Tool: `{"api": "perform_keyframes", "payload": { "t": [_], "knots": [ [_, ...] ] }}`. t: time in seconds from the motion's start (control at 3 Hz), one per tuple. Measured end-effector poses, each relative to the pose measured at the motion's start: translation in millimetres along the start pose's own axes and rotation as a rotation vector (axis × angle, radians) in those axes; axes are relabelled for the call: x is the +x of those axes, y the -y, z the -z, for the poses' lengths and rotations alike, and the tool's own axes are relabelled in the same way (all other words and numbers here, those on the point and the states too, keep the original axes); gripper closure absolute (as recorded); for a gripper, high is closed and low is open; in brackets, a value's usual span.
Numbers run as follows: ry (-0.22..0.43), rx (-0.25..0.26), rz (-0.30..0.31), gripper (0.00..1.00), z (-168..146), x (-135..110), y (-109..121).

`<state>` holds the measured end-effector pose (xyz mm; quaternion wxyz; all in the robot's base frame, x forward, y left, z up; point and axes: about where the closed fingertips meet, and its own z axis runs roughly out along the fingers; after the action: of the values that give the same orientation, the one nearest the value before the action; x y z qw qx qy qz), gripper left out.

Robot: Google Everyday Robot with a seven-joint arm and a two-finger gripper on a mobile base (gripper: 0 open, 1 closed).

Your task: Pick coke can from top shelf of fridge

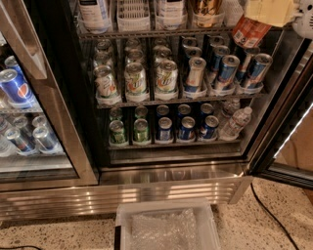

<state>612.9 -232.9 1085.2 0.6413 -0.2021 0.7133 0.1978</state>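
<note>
The fridge (166, 188) stands open with a dark interior and wire racks. The top shelf (146, 33) runs along the top of the view and carries clear plastic bins (133, 19) with bottles. The coke can (248, 32), red-orange with white lettering, hangs tilted at the top right, in front of the shelf's right end. My gripper (268, 12), cream-coloured, is right above the can at the top edge, shut on its upper end. The can's top is hidden by the gripper.
Below are racks of green-and-white cans (136, 78), blue-and-silver cans (227, 68) and water bottles (234, 122). A closed glass door with Pepsi cans (14, 88) is on the left. The open door (288, 146) is on the right. A white bin (166, 210) and a black cable (266, 210) are on the floor.
</note>
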Motion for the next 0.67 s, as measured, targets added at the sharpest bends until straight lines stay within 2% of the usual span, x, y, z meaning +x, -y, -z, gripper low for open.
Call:
{"api": "perform_keyframes", "payload": {
  "t": [0.33, 0.67],
  "knots": [
    [0.0, 0.0, 0.0, 1.0, 0, 0, 0],
    [-0.054, -0.092, 0.002, 1.0, -1, 11, -27]
  ]
}}
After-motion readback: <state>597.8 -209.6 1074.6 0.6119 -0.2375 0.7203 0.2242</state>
